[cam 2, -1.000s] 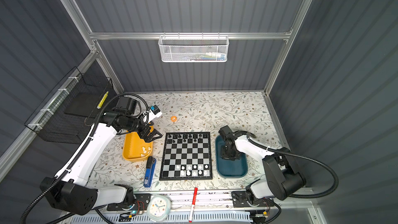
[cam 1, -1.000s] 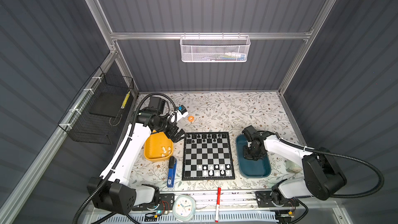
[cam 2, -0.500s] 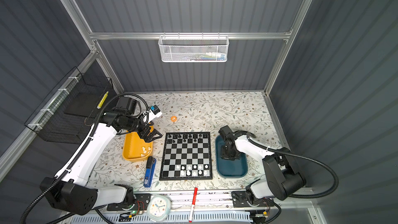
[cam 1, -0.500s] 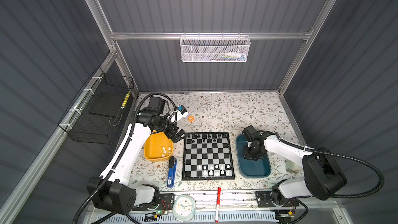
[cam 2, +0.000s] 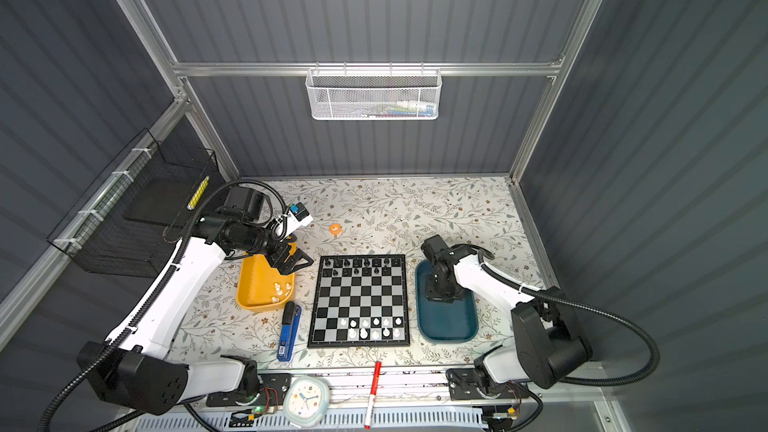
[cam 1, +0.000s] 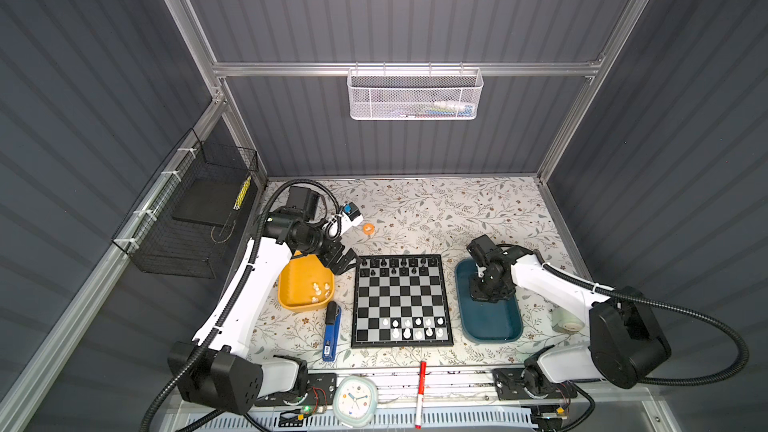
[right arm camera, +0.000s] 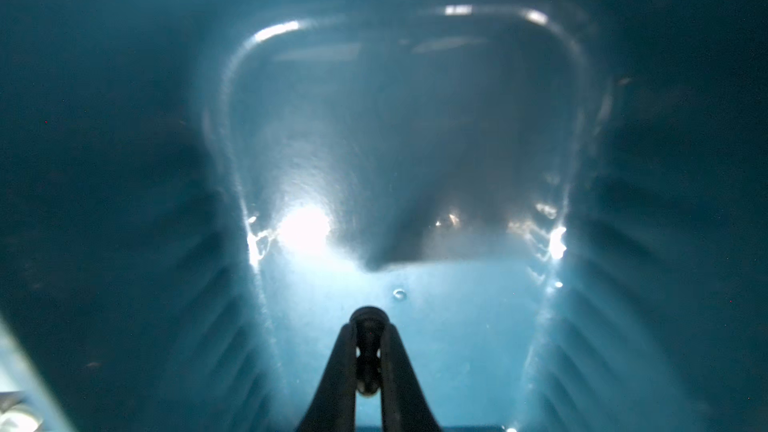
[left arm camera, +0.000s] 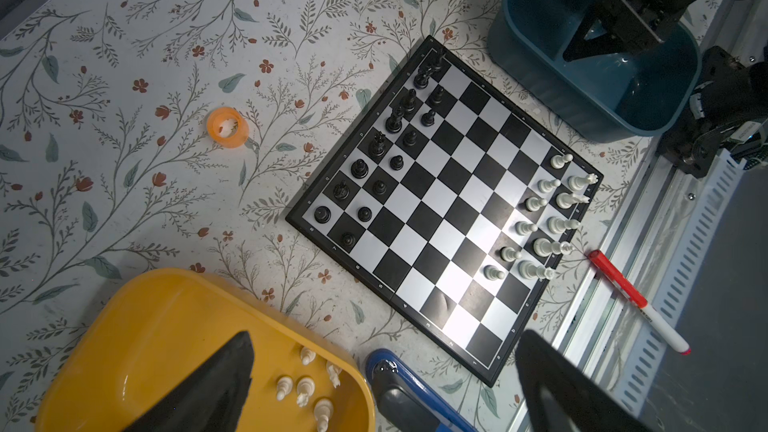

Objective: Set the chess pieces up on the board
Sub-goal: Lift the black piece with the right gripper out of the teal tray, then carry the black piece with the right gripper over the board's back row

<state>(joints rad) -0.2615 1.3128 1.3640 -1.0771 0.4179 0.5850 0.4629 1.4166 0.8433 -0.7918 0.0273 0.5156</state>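
Though hidden from above, right gripper (right arm camera: 368, 336) clamps black piece (right arm camera: 368, 321), wrist view.

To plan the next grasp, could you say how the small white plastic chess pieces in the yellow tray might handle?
The white plastic chess pieces seem toppled in the yellow tray, so probably roll when nudged. Tiny and narrow, they likely slip easily.

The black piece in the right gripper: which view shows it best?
The right wrist view: close up, the right gripper pinches the black piece. In both top views and the left wrist view, that gripper reaches into the teal tray and hides the piece.
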